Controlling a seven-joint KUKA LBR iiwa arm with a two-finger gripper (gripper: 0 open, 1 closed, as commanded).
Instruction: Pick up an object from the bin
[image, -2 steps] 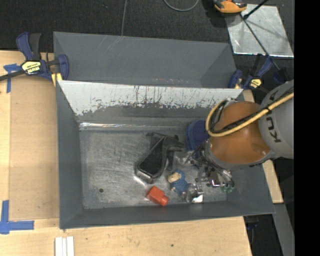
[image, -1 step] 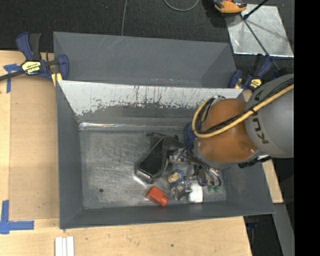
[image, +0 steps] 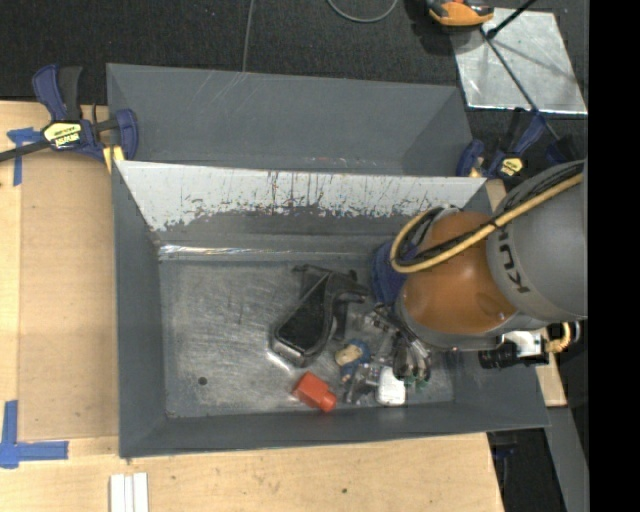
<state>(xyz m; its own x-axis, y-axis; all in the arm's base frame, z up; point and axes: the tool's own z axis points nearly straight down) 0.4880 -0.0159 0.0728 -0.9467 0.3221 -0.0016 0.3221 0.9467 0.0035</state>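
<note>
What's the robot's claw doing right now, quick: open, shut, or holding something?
Gripper: cannot be told. It is down over the heap of small things at the lower right of the bin, beside a flat black gadget.

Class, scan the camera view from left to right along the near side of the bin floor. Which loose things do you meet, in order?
red block → small tan piece → white piece

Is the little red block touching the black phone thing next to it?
Apart. The camera view shows a strip of bare grey bin floor between the red block and the lower end of the black flat device.
</note>
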